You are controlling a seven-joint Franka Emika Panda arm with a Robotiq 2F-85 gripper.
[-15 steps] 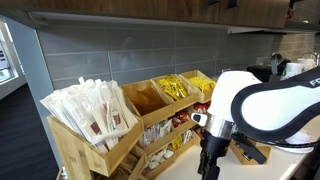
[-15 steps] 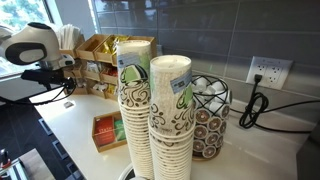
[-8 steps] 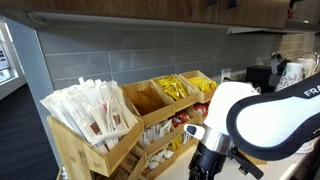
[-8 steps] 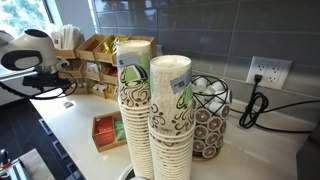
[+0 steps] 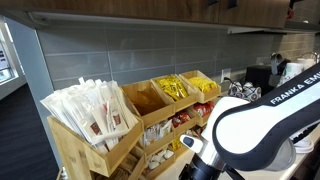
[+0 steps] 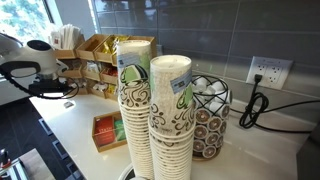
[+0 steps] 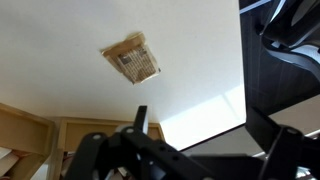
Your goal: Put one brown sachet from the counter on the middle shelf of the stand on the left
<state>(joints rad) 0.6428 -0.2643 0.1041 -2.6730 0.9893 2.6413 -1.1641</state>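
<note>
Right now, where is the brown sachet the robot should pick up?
In the wrist view the brown sachet lies flat on the white counter, upper left of centre, apart from the wooden stand at the lower left.

One brown sachet (image 7: pixel 132 58) lies on the counter (image 7: pixel 50 40) in the wrist view. Both exterior views show one wooden stand (image 5: pixel 72 140) on the left. In an exterior view, two stacks of paper cups (image 6: pixel 136 100) stand near, with one wire rack of coffee pods (image 6: pixel 210 118) to their right and one small box (image 6: pixel 107 131) to their left. One wall outlet (image 6: pixel 268 70) is far right, with one black cable (image 6: pixel 250 108) plugged in.
</note>
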